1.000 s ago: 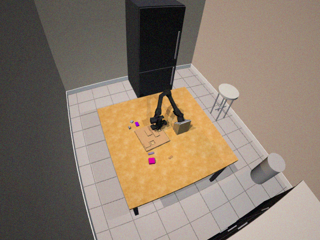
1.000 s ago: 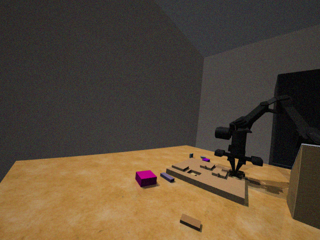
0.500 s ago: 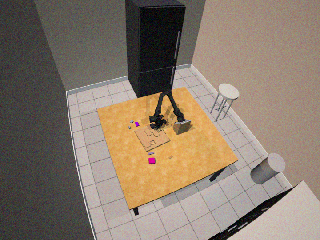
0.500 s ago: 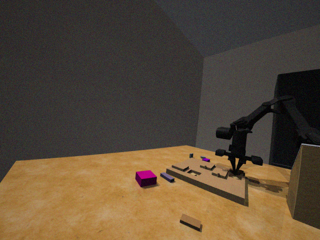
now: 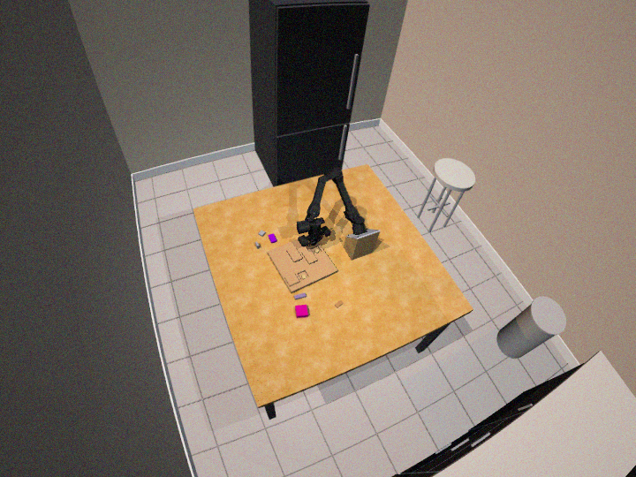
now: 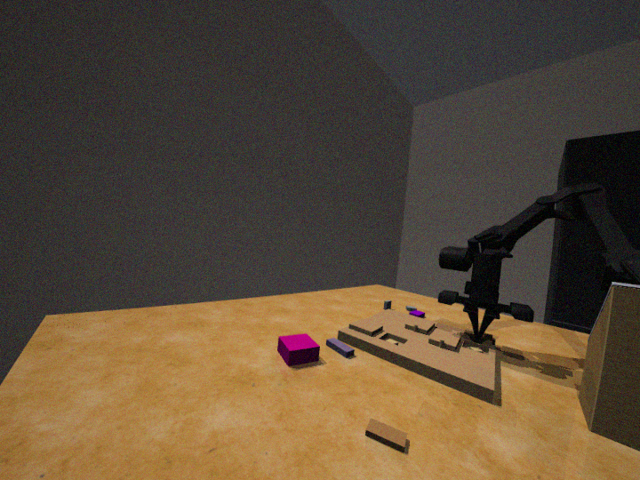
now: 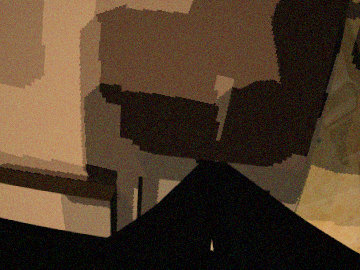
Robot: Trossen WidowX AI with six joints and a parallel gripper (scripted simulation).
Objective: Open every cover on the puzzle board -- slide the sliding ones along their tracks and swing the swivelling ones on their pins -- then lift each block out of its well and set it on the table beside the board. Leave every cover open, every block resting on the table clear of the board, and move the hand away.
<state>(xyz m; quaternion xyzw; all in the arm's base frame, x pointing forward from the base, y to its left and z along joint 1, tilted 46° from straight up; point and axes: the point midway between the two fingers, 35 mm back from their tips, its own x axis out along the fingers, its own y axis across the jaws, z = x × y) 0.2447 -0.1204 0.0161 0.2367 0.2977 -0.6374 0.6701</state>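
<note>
The tan puzzle board [image 5: 321,270] [image 6: 439,364] lies flat. Raised covers show in the exterior view at its far left [image 6: 365,328], back [image 6: 420,326] and nearer my hand [image 6: 445,340]. An uncovered well [image 5: 303,276] [image 6: 393,339] shows a pale floor and no block. My gripper [image 6: 479,339] [image 7: 212,174] is shut and empty, its tips low at the board's arm-side end, beside a cover. Off the board lie a magenta block [image 5: 301,311] [image 6: 298,348], lavender bar [image 5: 299,296] [image 6: 340,348], purple block [image 5: 272,238] [image 6: 416,313] and two small grey pieces [image 5: 261,232] [image 5: 257,245]. Shadow hides detail under the fingertips.
A small tan piece [image 5: 338,304] [image 6: 387,435] lies on the table apart from the board. A tall box [image 5: 362,246] [image 6: 615,361] stands on the table beside the arm. A black fridge [image 5: 318,71] stands behind the table.
</note>
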